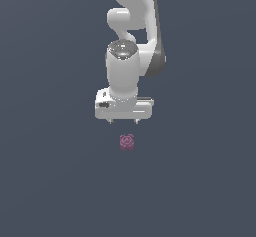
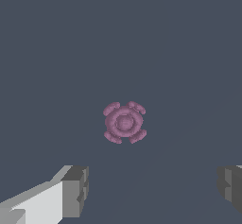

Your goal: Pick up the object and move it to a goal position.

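Observation:
The object (image 1: 127,142) is a tiny pink-magenta block with a ring pattern, lying on the flat dark grey surface. It also shows in the wrist view as a ringed pink shape (image 2: 124,122). My white gripper (image 1: 123,121) hangs straight above it, a short gap away, fingers pointing down. Both grey fingertips (image 2: 75,190) are spread wide in the wrist view, with nothing between them. The gripper is open.
A uniform dark grey surface (image 1: 50,181) fills both views. The white arm (image 1: 132,26) rises behind the gripper toward the top of the exterior view.

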Tool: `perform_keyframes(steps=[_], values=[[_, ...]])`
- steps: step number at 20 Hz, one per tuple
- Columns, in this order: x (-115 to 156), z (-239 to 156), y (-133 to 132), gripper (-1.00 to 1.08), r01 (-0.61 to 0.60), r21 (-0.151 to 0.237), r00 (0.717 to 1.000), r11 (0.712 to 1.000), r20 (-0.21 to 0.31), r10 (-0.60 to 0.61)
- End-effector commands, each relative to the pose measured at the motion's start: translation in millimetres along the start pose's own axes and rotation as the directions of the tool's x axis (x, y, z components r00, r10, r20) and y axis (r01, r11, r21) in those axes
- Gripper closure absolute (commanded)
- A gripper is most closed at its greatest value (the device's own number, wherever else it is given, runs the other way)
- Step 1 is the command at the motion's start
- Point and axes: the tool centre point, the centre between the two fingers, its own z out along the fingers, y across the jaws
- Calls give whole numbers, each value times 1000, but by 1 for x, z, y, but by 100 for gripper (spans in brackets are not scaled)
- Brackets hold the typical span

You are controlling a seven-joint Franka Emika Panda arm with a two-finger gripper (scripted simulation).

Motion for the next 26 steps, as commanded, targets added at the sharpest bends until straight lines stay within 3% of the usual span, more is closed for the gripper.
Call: perform_keyframes(steps=[1, 13, 26], values=[[3, 9, -1, -92, 5, 1, 1000, 1000, 8, -5], [18, 71, -12, -92, 35, 19, 998, 999, 59, -36], [18, 92, -14, -92, 39, 23, 997, 999, 68, -40]])
